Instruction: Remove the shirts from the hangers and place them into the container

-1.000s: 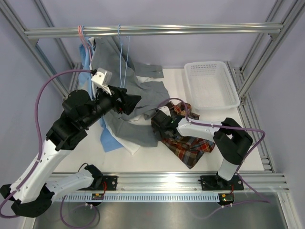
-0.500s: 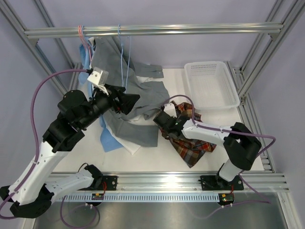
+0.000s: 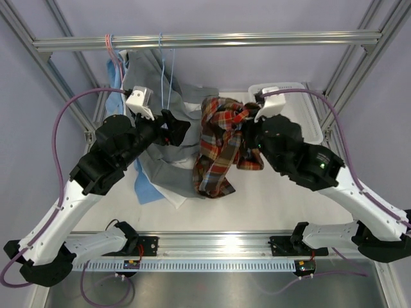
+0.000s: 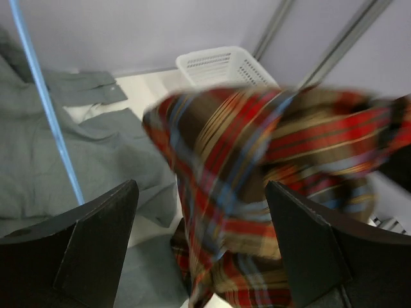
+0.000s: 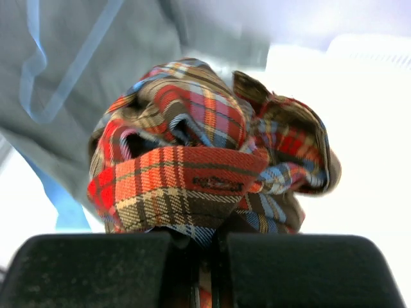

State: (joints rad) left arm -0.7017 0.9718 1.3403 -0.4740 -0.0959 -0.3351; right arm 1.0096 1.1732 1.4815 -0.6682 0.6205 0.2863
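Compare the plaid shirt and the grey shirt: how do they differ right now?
Pattern: the plaid shirt is red, navy and yellow checks; the grey shirt is plain.
Pose: the plaid shirt hangs bunched from the right gripper; the grey shirt drapes from the rail onto the table.
Grip: the right gripper is shut on the plaid shirt; the grey shirt is unheld, the open left gripper beside it.
Shared: neither is in the container.
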